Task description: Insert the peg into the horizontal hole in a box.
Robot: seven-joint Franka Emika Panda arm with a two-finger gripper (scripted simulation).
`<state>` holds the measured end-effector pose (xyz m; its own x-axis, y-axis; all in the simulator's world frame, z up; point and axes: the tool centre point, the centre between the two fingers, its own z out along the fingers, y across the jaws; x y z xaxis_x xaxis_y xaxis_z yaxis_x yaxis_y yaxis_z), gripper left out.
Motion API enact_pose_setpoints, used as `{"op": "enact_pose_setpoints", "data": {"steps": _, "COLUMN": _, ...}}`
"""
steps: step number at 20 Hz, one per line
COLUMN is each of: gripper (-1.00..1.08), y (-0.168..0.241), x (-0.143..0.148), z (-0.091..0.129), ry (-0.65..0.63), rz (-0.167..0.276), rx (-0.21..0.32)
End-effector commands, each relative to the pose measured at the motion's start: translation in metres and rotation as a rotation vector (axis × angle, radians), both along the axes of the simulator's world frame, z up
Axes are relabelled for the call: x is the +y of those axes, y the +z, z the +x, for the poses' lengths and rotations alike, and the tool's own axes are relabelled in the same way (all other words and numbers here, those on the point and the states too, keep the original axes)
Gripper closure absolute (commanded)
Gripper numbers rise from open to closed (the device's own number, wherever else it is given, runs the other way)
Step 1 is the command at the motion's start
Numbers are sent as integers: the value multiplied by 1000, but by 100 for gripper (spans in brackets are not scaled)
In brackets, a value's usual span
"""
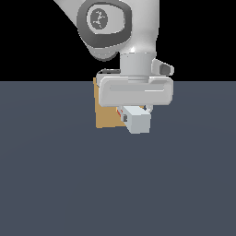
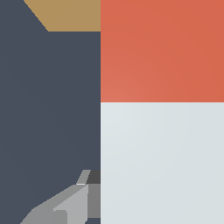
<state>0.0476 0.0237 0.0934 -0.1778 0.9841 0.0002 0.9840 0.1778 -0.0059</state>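
The tan box (image 1: 105, 114) stands on the floor behind my arm; only its side toward the exterior view's left shows, and its hole is hidden by the gripper and peg. My gripper (image 1: 135, 112) is shut on the peg (image 1: 137, 120), whose pale grey-white end faces the exterior camera; only a sliver of red-orange shows behind it. In the wrist view the peg (image 2: 162, 100) fills much of the picture, red-orange half toward the box (image 2: 72, 15), white half by my finger (image 2: 72, 203). The peg's red end points at the box's face; whether it touches is hidden.
A flat dark grey-blue floor (image 1: 55, 184) spreads around the box. The arm's white wrist and hand (image 1: 136, 90) block the box's upper part in the exterior view. Nothing else stands on the floor.
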Motion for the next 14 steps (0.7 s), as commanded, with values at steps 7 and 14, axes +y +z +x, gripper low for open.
{"op": "enact_pose_setpoints", "data": {"steps": 7, "gripper": 108, "y": 3, "x": 34, "z": -6, "ry": 1, "rz": 1, "rx": -6}}
{"op": "enact_pose_setpoints", "data": {"steps": 14, "gripper": 108, "y": 4, "x": 90, "z": -16, "ry": 1, "rz": 1, "rx": -8}}
